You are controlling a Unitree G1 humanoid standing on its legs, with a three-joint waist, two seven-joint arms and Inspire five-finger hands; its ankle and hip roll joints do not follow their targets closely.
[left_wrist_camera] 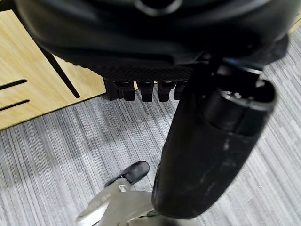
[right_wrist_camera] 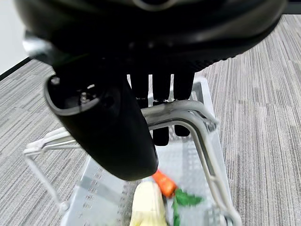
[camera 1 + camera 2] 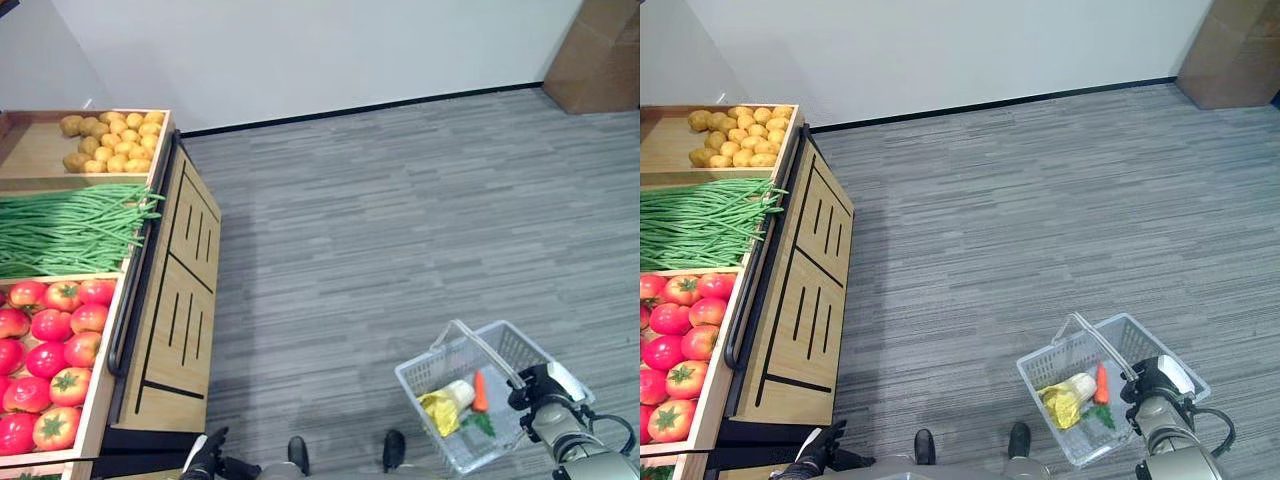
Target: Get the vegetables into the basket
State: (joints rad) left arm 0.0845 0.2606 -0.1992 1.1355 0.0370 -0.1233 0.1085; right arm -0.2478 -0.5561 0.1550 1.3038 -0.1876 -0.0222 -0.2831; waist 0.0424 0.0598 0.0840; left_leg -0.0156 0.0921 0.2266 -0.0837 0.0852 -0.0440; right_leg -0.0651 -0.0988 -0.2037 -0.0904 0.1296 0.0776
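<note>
Grey carpet floor, wooden produce stand at my left, basket carried at my right.
Stand holds potatoes, green beans, tomatoes. Right hand curls round the basket handle; carrot and cabbage already inside, carrot's long axis pointing away, leaves nearest me. Left hand hangs low by the stand, fingers spread, empty. My risk: the basket swings or tilts on its handle and spills.
</note>
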